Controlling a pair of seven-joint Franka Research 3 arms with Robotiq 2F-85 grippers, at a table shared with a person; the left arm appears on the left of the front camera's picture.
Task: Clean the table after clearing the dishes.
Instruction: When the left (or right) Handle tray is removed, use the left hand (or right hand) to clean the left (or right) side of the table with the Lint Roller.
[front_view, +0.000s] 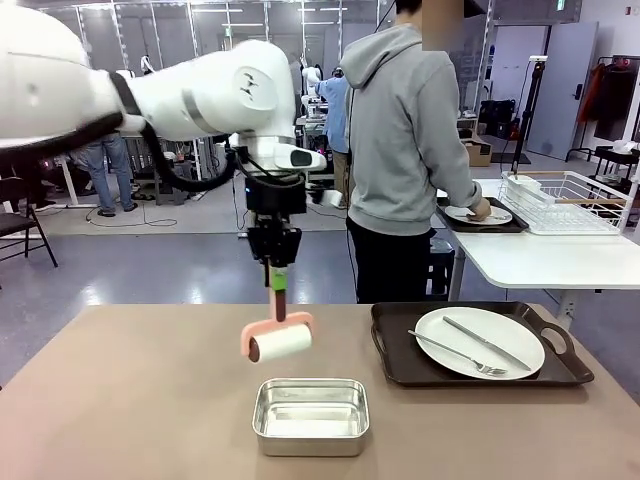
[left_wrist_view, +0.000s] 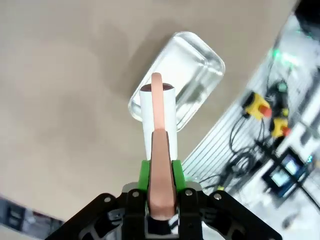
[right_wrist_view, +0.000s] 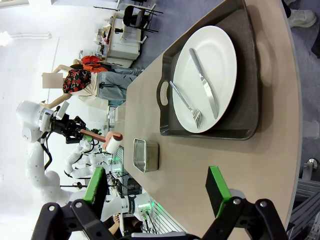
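My left gripper hangs above the beige table, shut on the pink handle of a lint roller whose white roll hovers just above the steel pan. In the left wrist view the roller points down from between the green pads over the pan. A white plate with fork and knife lies on a dark brown tray at the table's right. My right gripper is open above the table edge, with the plate and tray ahead.
A person in a grey hoodie stands behind the table, turned away, hands on a second tray with a plate on the small white table beside a wire rack. Bare tabletop lies left of the pan.
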